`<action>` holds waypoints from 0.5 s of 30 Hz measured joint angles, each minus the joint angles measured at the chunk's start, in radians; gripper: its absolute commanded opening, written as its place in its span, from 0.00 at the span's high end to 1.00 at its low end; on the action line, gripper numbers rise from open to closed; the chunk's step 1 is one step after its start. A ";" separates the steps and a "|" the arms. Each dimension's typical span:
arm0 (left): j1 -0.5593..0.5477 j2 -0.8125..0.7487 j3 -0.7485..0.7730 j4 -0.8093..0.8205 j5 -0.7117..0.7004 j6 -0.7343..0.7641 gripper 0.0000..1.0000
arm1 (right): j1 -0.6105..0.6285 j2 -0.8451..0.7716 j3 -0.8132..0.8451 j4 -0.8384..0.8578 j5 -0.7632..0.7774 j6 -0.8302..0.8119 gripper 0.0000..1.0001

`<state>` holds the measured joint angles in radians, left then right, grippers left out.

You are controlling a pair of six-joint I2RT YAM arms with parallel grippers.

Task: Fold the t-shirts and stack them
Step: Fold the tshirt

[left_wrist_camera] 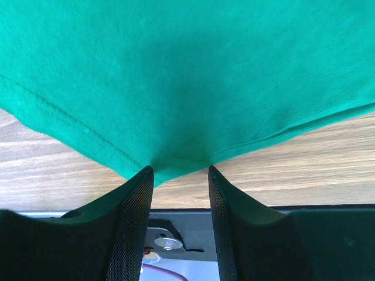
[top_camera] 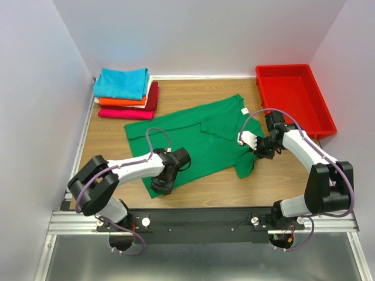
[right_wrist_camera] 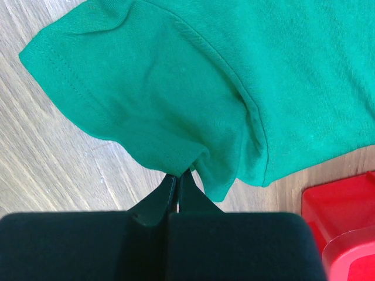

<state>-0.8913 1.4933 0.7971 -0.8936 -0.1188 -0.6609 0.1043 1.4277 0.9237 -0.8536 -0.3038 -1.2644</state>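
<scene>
Pinching a sleeve (right_wrist_camera: pixel 146 99) of the green t-shirt (top_camera: pixel 199 137), the right tool (right_wrist_camera: pixel 179 174) is clenched; the left tool (left_wrist_camera: pixel 180 171) sits released around the hem corner (left_wrist_camera: pixel 170 157) and should close firmly before both lift.

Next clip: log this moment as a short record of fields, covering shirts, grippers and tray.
shirt in work: large green cotton t-shirt, partly folded on the wooden table
left gripper: open, hem corner between its fingers
right gripper: shut on the sleeve edge
stack of folded shirts: turquoise on top, orange, dark red, magenta below, far left
red plastic tray: far right
</scene>
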 measured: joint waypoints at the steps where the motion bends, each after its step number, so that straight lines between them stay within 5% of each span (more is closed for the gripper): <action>1: 0.000 0.002 0.011 0.002 0.000 -0.002 0.51 | 0.000 0.000 0.000 0.000 0.000 0.000 0.99; 15: 0.002 0.058 0.064 0.058 0.023 0.002 0.53 | -0.002 -0.017 -0.014 0.000 0.001 0.000 0.99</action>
<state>-0.8894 1.5517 0.8616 -0.8360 -0.0963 -0.6594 0.1024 1.4109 0.9092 -0.8532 -0.3031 -1.2644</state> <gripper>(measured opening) 0.464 0.014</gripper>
